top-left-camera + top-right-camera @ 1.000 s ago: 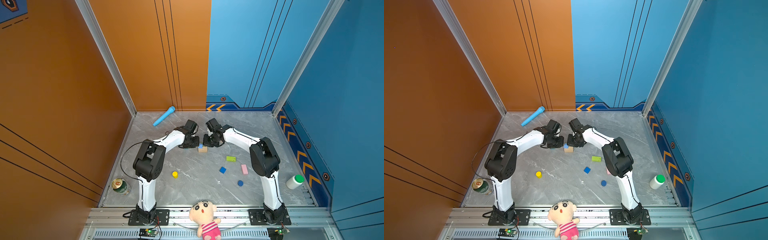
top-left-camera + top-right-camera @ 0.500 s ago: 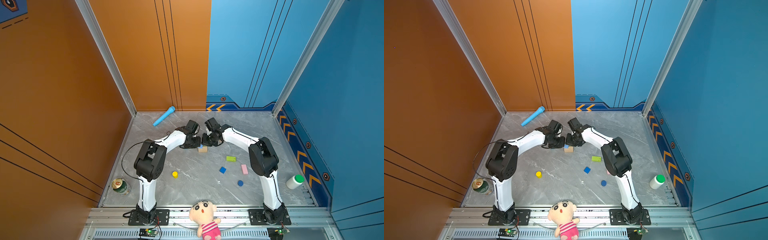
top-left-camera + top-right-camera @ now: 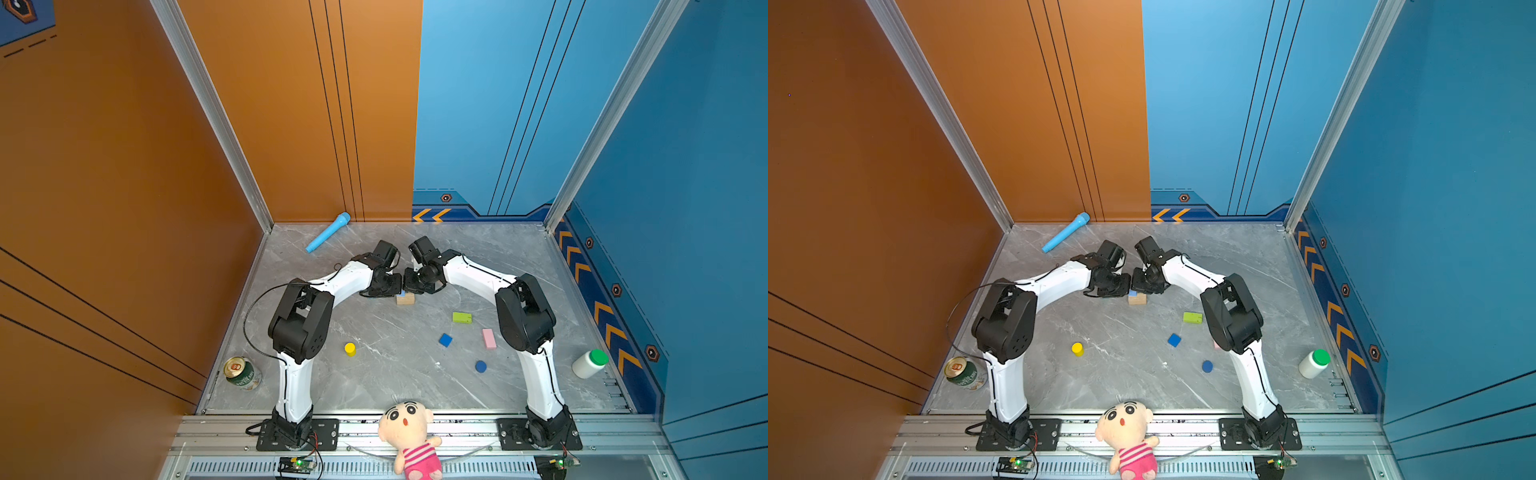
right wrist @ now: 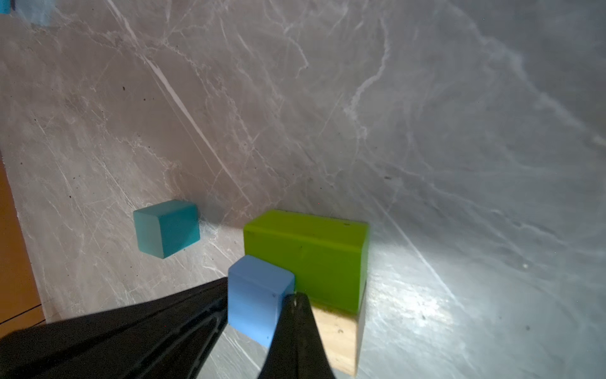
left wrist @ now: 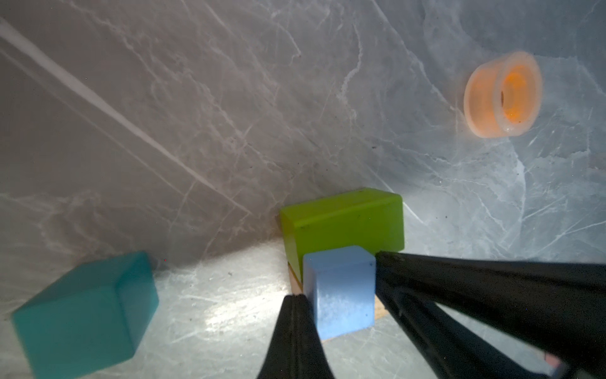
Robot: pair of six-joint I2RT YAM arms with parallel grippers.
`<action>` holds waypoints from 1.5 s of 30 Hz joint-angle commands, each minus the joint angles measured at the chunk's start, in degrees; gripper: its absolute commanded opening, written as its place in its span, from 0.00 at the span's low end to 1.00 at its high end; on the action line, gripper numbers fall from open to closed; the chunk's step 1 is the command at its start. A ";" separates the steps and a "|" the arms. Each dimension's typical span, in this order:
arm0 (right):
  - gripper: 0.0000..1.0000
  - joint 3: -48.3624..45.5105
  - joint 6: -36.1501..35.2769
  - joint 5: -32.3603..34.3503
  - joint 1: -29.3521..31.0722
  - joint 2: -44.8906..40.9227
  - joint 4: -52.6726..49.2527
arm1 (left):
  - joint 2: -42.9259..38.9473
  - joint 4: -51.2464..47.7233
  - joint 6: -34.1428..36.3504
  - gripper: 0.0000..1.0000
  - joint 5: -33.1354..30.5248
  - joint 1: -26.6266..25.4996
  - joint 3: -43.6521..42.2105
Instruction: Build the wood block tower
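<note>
Left wrist view showed the left gripper (image 5: 295, 300) with its jaws pressed together on nothing, its tip against one side of the light blue cube (image 5: 339, 292). The right gripper (image 4: 296, 300), likewise closed and empty, pushed on the opposite side, leaving the cube pinched between the two tips. The cube hung over the tan brick (image 4: 337, 338), touching the lime green brick (image 4: 305, 259) lying flat on it, though whether it rested on the tan wood could not be told; a teal cube (image 5: 85, 315) stood apart on the marble tabletop (image 5: 229, 115).
</note>
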 commanded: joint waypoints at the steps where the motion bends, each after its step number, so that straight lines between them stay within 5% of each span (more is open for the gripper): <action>1: 0.00 1.59 0.65 -0.50 0.30 0.73 0.15 | 0.29 -1.71 0.64 0.00 0.90 -0.68 1.11; 45: 0.00 0.57 0.67 1.02 -0.10 -0.40 -0.91 | -1.00 -3.13 1.23 0.00 -0.22 -1.29 1.09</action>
